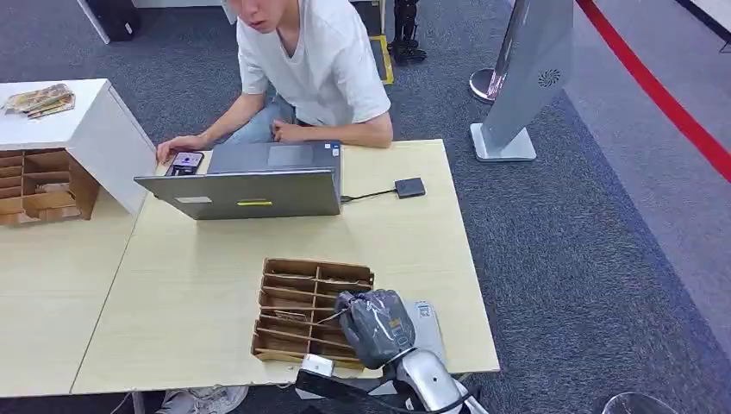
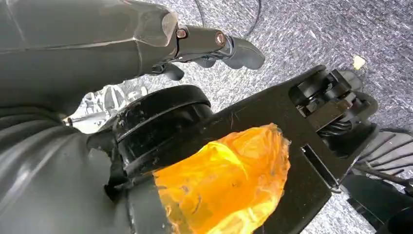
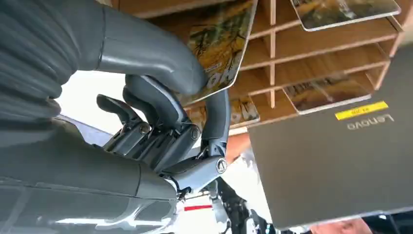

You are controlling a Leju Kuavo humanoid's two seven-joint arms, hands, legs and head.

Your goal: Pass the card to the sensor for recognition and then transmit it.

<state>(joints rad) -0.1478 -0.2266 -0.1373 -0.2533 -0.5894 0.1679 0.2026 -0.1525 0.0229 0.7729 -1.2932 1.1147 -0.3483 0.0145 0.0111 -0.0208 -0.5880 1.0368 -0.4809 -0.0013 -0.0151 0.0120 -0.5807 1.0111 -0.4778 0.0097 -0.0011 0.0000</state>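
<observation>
Your right hand (image 1: 374, 326) sits over the near right corner of the brown slotted card tray (image 1: 297, 297), which lies on the pale wooden table (image 1: 190, 293). From the right wrist view you can see the thumb (image 3: 151, 53) pressed on the face of a yellow-printed card (image 3: 224, 46) and a dark finger (image 3: 218, 122) curled up behind it, so the hand pinches that card and holds it tilted above the tray, out of its slot. More cards (image 3: 336, 12) lie in other compartments of the tray.

Beyond the tray from you stands a grey Lenovo laptop (image 1: 250, 191), its lid back toward you. To the right of the tray's far end, past the laptop's right edge, a small dark square sensor (image 1: 410, 187) lies flat on the table, wired by a thin cable to the laptop; it is well apart from the tray. A pale flat device (image 1: 425, 321) lies just beside the tray's right side, partly under your hand.

Behind the laptop a person in a white T-shirt (image 1: 315, 60) leans over the table, one hand on a phone (image 1: 185, 160).

Your left hand (image 2: 204, 46) hangs above grey carpet; its fingers are open, nearly straight, and hold nothing.
</observation>
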